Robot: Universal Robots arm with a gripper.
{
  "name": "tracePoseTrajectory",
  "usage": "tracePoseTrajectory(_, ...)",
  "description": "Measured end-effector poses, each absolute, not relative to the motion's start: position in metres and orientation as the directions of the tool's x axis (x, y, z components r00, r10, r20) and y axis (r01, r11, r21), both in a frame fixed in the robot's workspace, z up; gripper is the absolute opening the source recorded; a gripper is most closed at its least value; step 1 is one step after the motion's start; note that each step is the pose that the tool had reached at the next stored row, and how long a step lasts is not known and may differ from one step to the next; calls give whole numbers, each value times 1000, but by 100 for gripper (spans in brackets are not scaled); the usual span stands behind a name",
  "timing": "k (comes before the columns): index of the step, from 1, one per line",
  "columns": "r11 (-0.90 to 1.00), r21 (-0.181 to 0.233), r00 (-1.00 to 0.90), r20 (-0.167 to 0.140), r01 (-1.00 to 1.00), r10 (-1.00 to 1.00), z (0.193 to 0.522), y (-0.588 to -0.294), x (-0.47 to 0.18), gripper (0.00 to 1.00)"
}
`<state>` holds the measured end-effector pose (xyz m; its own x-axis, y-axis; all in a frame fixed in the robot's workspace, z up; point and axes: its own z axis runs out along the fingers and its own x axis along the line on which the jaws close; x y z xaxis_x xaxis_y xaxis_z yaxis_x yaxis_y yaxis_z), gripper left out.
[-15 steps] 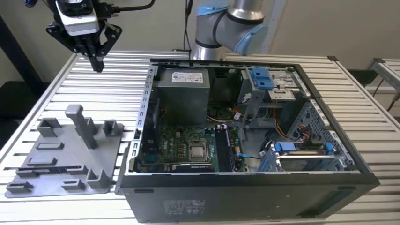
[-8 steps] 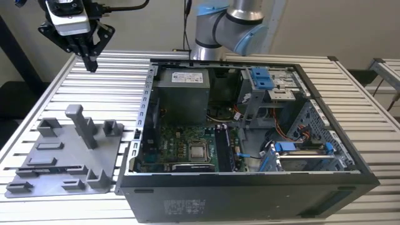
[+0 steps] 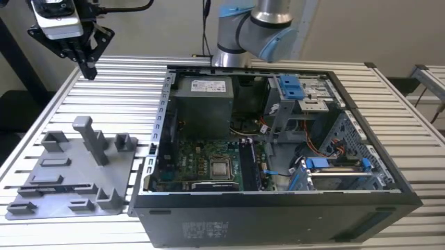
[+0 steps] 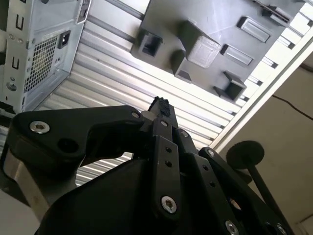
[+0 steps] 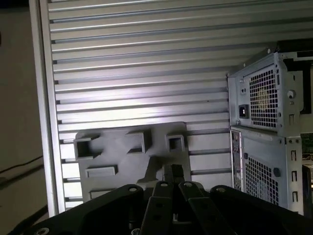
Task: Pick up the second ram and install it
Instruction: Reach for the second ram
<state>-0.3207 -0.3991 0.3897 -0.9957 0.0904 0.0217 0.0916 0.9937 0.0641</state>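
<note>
My gripper (image 3: 89, 72) hangs high over the back of the slatted table, at the exterior view's left. It is well above and behind the grey fixture plate (image 3: 70, 169). Its two black fingers meet at the tip and hold nothing, as both wrist views show (image 4: 160, 104) (image 5: 172, 171). Below the fingertips lies the grey plate (image 5: 112, 156) (image 4: 205, 19) with its blocks and posts. A long narrow dark stick stands in holders on the plate's near part. It is the second ram.
An open computer case (image 3: 278, 194) lies on the table at the exterior view's right, its motherboard (image 3: 201, 161) exposed. Its perforated rear panel (image 5: 264, 98) (image 4: 39, 49) faces the gripper's side. The arm's base (image 3: 250, 26) stands behind the case. The table's edge (image 5: 44, 122) is near the plate.
</note>
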Motion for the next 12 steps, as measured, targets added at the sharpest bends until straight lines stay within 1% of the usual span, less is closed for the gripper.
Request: tracePoseTrajectory(12, 994, 64, -996, 22, 84, 82, 388, -399, -355, 11)
